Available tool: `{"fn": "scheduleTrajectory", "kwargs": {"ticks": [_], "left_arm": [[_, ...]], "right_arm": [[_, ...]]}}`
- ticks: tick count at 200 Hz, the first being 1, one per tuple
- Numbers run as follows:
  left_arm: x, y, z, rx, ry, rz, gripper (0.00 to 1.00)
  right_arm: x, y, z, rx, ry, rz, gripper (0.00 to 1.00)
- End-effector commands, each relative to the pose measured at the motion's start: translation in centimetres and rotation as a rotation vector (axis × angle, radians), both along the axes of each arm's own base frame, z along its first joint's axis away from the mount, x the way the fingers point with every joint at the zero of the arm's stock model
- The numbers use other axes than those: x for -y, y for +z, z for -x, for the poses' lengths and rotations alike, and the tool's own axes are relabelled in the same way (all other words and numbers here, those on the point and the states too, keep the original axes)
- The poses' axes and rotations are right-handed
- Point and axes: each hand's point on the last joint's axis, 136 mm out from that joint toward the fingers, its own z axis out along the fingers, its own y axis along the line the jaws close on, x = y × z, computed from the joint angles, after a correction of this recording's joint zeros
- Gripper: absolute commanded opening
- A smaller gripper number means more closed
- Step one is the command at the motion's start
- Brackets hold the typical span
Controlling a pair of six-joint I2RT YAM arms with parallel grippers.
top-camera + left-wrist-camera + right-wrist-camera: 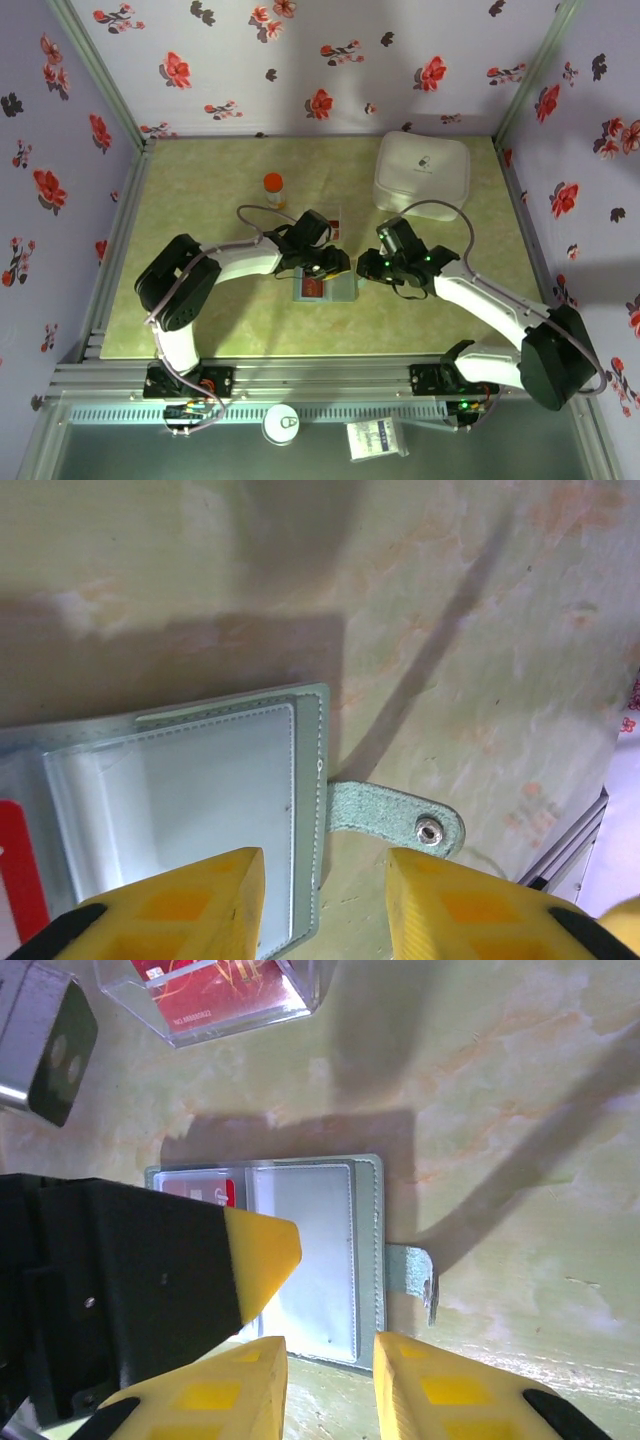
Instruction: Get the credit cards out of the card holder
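Starting nearest, right fingers (450, 1395): yellow blocks on a black mount. They stand apart with nothing gripped, poised over the near edge of the holder.
Left fingers (200, 910): yellow as well and also apart. The holder's stitched outer edge lies under the gap, and we see no pinch on it.
Card holder (250, 770): a small, flat, grey-blue soft wallet, opened like a booklet. It lies flat on the mottled green bench (200, 330), mid-bench where the two arms meet.
Snap tab (400, 820): it sticks out sideways from the holder, undone, with its metal stud showing.
Card inside: we make out one red plastic credit card (205, 1192) tucked in a clear sleeve. The sleeve beside the tab looks empty to us.
Clear plastic tray (250, 1022): it sits just beyond the holder and apart from it, with red cards lying in it.
Far end: a small orange-capped bottle (273, 188) and a big white rounded case (422, 172) stand well apart from the work.
Done, as we judge it: the holder is unsnapped and spread open. The cards in the tray suggest that part of the emptying is finished.
Left, as we judge it: at least the red card has yet to be drawn from its sleeve. We cannot tell whether the sleeves hidden beneath the fingers hold more.
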Motion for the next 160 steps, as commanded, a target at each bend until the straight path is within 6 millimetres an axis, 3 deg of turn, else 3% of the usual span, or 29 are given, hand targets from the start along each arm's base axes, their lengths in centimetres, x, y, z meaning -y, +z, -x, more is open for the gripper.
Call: {"fn": "scheduleTrajectory", "kwargs": {"ticks": [1,98,121,160], "left_arm": [[-1.7,1.2,0.1,0.028,0.001,-0.012,0.36],[-11.2,-0.1,0.3,0.03,0.149,-0.102,0.3],[-12.0,-0.6,0.4,0.015,0.157,-0.101,0.27],[-11.2,-1.1,0.5,-0.007,0.137,-0.061,0.23]], "right_arm": [[-1.0,-0.2,-0.5,-0.015,-0.003,-0.037,0.29],[-6.5,-1.8,-1.6,-0.07,0.106,-0.031,0.27],[-7.7,-2.4,-1.7,-0.082,0.125,-0.03,0.27],[-9.1,-3.3,-1.6,-0.108,0.145,-0.034,0.26]]}}
